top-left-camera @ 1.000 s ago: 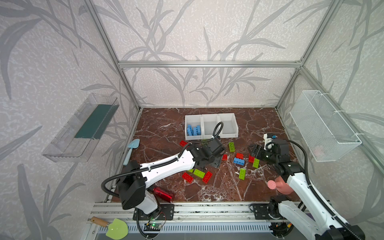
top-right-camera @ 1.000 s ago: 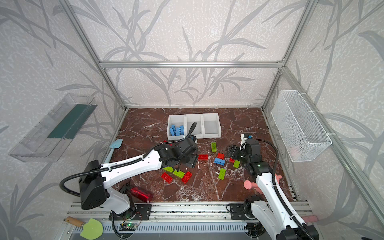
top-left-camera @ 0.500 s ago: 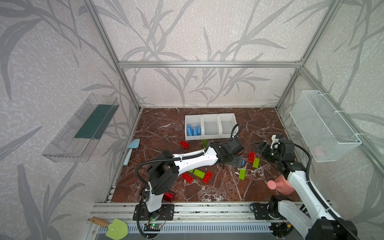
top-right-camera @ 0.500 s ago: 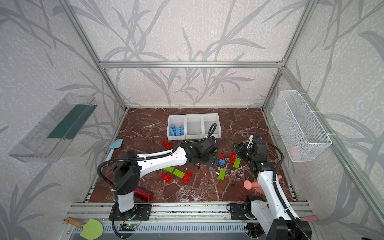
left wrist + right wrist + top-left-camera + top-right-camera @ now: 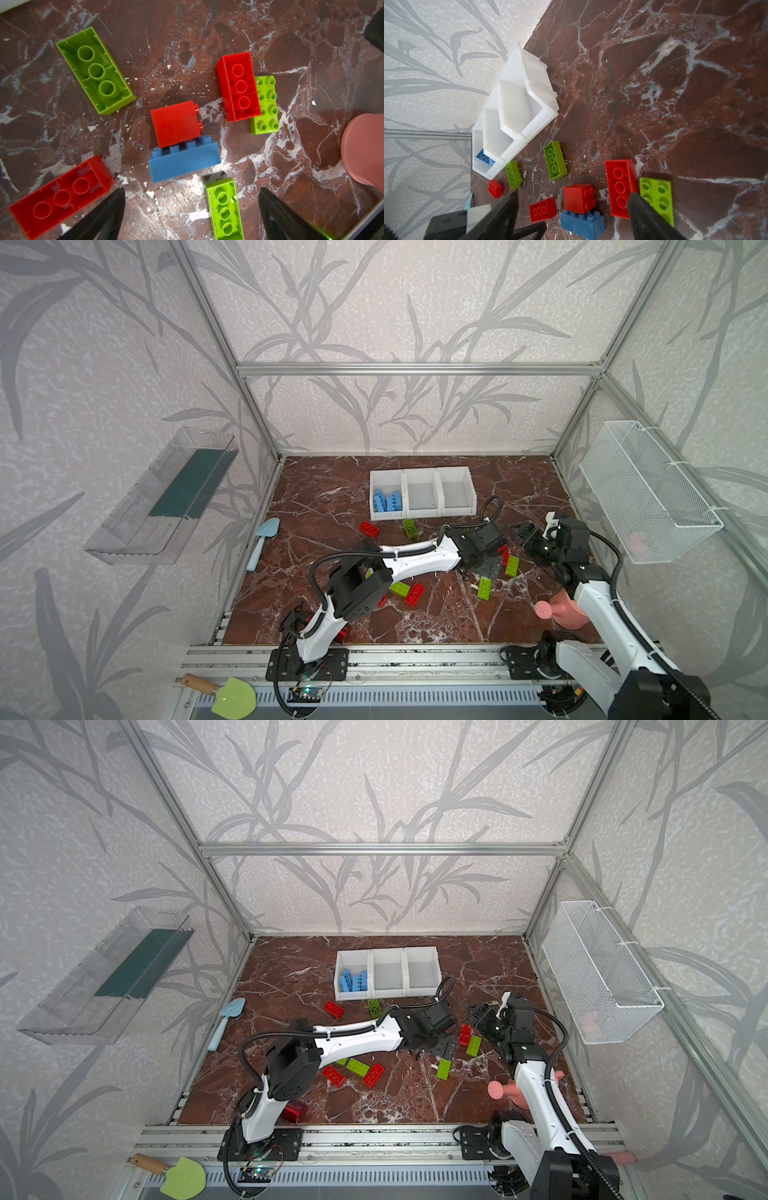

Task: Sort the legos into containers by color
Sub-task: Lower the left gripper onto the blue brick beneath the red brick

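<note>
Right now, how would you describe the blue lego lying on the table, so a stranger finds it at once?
Start at the three white containers on the marble table. In front of them, under the left arm's open fingers, lies a cluster of legos. The blue lego is the only blue one visible outside the containers, and a small red cube sits against its studs.
</note>
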